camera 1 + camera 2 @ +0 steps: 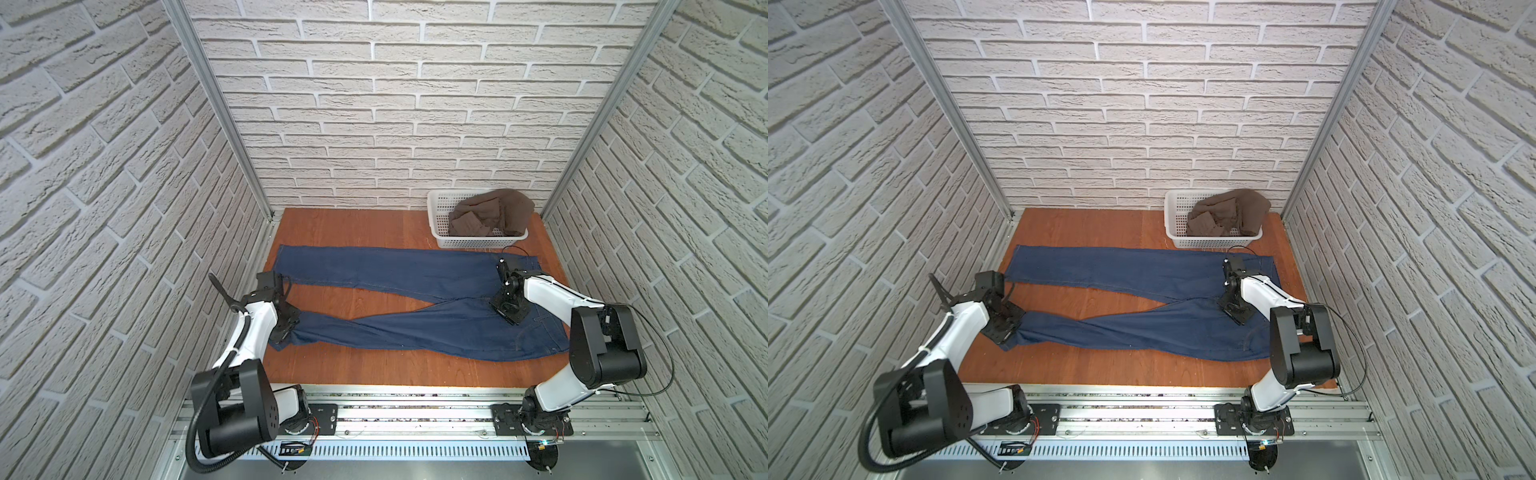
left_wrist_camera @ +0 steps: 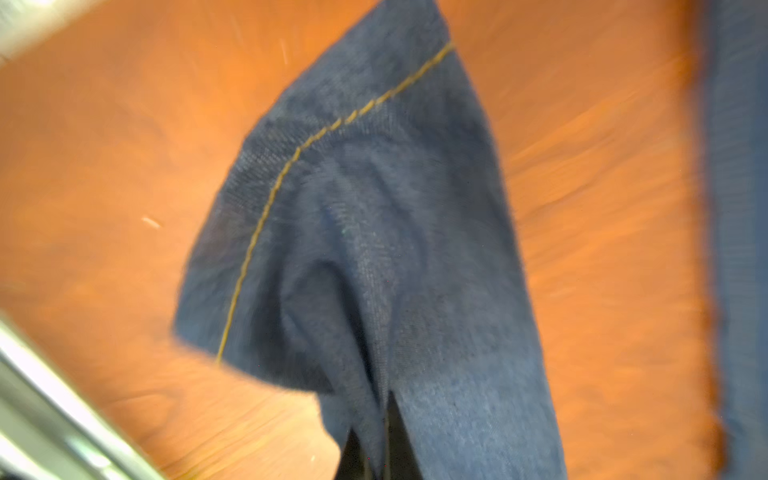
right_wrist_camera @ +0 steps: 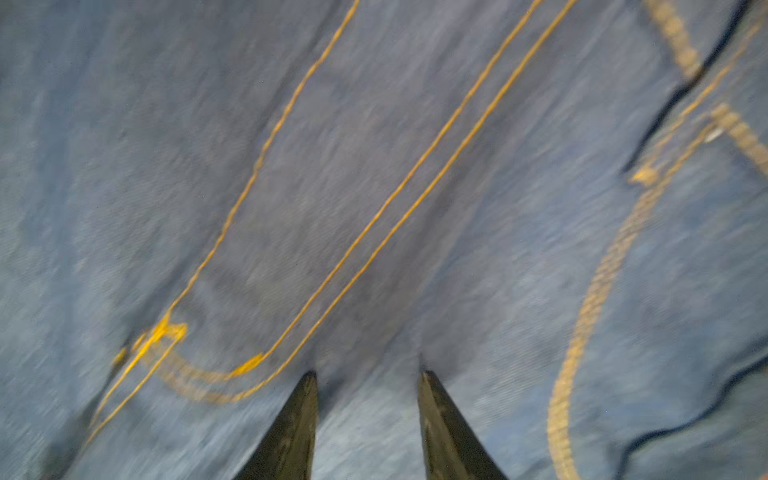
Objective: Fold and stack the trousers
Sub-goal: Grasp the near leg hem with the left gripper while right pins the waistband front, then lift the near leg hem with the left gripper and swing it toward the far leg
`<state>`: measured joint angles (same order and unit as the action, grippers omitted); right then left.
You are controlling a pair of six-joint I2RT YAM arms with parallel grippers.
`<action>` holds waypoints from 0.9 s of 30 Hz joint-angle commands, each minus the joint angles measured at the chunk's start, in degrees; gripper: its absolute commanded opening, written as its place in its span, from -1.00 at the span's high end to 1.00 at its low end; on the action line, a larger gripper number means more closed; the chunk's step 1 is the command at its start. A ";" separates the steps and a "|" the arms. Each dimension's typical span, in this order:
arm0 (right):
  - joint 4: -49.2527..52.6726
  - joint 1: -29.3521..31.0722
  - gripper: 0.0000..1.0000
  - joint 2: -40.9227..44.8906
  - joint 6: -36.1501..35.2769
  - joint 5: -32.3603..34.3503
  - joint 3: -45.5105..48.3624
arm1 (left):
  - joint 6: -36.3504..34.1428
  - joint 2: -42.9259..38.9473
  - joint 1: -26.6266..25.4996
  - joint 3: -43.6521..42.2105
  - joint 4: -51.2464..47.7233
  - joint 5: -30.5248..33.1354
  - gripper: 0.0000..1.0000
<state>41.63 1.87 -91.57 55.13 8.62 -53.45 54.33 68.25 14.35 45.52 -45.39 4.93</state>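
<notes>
A reddish-brown wooden tabletop (image 1: 374,228) is seen in both top views, closed in at 9, 12 and 3 o'clock by walls (image 1: 374,104) papered in a pale brick pattern, with aluminium posts (image 1: 212,104) set in the far corners. Along the 6 o'clock edge a slotted aluminium rail (image 1: 415,415) is run, and both arm bases are mounted on it. A small dark label (image 1: 293,449) is fixed near the left base; its marking is too small to be read

At 1 o'clock a white perforated basket (image 1: 436,208) is placed, with a brown garment (image 1: 494,212) heaped in it

The trousers (image 1: 395,264) are spread flat across the table, waist at 3 o'clock and both legs stretched toward 9 o'clock in a narrow V. The hem of the nearer leg, at 8 o'clock, is clamped in the left gripper (image 1: 286,328), whose jaws are closed tight on the denim. The right gripper (image 1: 509,309) is lowered where the legs meet, at 3 o'clock. In the right wrist view its fingertips (image 3: 305,399) are held apart against the cloth beside tan stitching (image 3: 415,195), and whether a fold is pinched between them cannot be told
</notes>
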 commanded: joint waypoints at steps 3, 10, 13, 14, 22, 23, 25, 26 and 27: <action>1.46 -0.53 0.17 -0.01 0.77 2.28 -1.44 | -6.82 -3.91 1.82 2.30 -1.99 0.08 1.00; 1.75 -0.40 0.18 0.58 0.33 1.85 -1.35 | -10.64 -3.11 -0.53 2.67 4.53 -7.87 1.00; 1.86 -0.49 0.19 1.42 0.11 2.01 -0.98 | -13.37 -3.40 -5.64 5.79 7.10 -9.67 1.00; 1.95 -0.39 0.19 1.72 -0.03 2.09 -1.02 | -14.38 -3.07 -8.84 7.89 7.58 -9.39 1.00; 2.30 -0.42 0.20 3.45 -0.59 0.58 -2.15 | -25.60 2.08 -33.13 25.13 9.34 -14.24 1.00; 2.19 -0.45 0.20 3.81 -0.78 0.39 -2.31 | -26.80 2.37 -35.15 27.25 9.71 -15.23 1.00; 2.12 -0.40 0.20 4.74 -1.62 -0.11 -2.83 | -29.29 3.36 -39.03 32.30 11.55 -19.08 1.00; 2.06 -0.38 0.20 5.17 -1.97 -0.30 -3.04 | -30.08 4.05 -40.67 34.87 12.65 -21.05 1.00; 2.04 -0.42 0.20 5.78 -2.33 -0.41 -3.28 | -31.17 5.19 -42.84 38.25 13.53 -22.87 1.00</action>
<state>43.07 1.61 -88.49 54.17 8.67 -55.20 29.06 72.42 -25.28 77.41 -36.99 -11.60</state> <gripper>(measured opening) 0.398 0.054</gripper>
